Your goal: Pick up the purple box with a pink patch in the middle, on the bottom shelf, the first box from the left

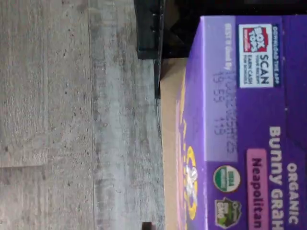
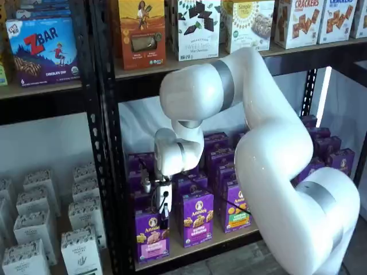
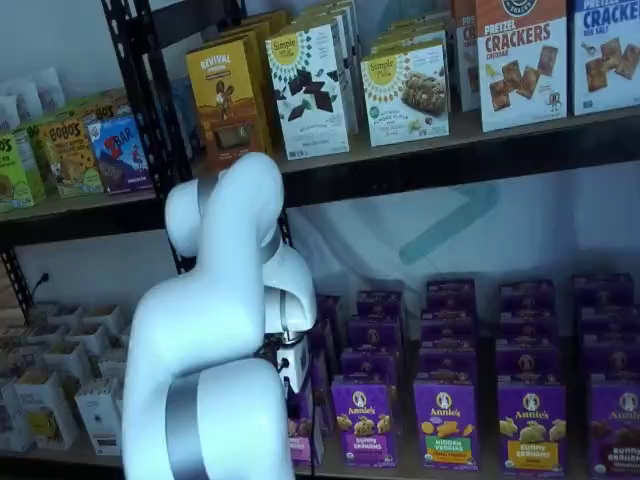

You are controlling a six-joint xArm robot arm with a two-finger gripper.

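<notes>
One box matters here: the purple box [image 2: 152, 235] with the pink band low on its front, standing upright at the front left corner of the bottom shelf [image 2: 198, 247], hard by the black rack post. Its long axis runs vertical, and its top flap faces straight up at the tool [image 2: 164, 213], which hangs directly above it from the white wrist; the box therefore lies straight below, and the coming move turns on a short vertical drop over that top edge. The wrist view bears this out, filled with the box's top panel [image 1: 249, 124] and pink flavour patch, the shelf's front edge and grey floor [image 1: 72, 115] beside it. In a shelf view the black fingers look to be at the box's upper edge, perhaps just touching it, though they show too small and side-on for me to tell how wide they stand or whether they grip anything. The neighbouring pinkish-purple-banded box [image 2: 195, 217] stands just beside, to the right.
</notes>
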